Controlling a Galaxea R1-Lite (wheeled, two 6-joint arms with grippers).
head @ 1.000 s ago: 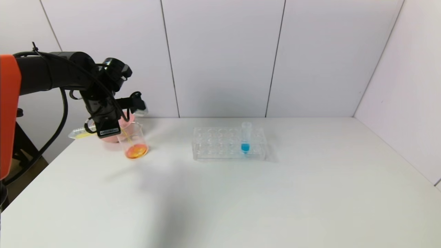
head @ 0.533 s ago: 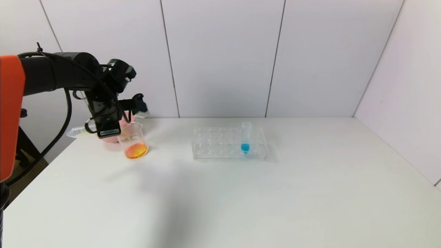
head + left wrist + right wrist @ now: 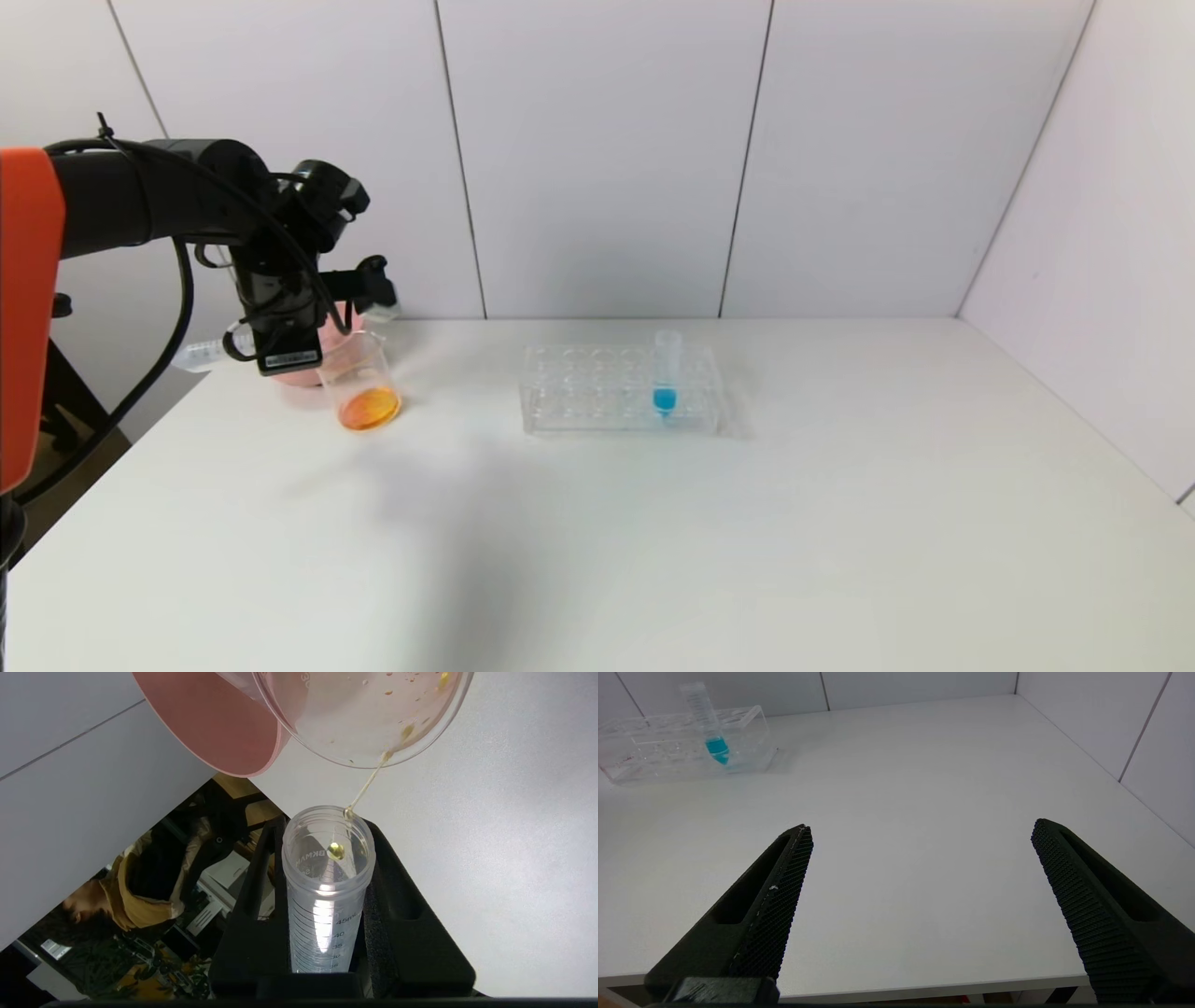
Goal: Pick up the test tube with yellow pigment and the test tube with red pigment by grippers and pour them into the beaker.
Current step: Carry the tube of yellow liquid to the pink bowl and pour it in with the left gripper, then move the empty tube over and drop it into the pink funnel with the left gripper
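Yellow-pigment tube [image 3: 327, 891], "45" mark

Bright, even light; soft shadow on table [image 3: 597, 523]; sharp throughout.

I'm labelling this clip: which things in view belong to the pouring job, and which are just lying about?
Job:
- test tube with yellow pigment, held in the left tool
- beaker, orange liquid inside

Lying about:
- pink bowl
- clear rack
- blue tube
- right tool, open, idle
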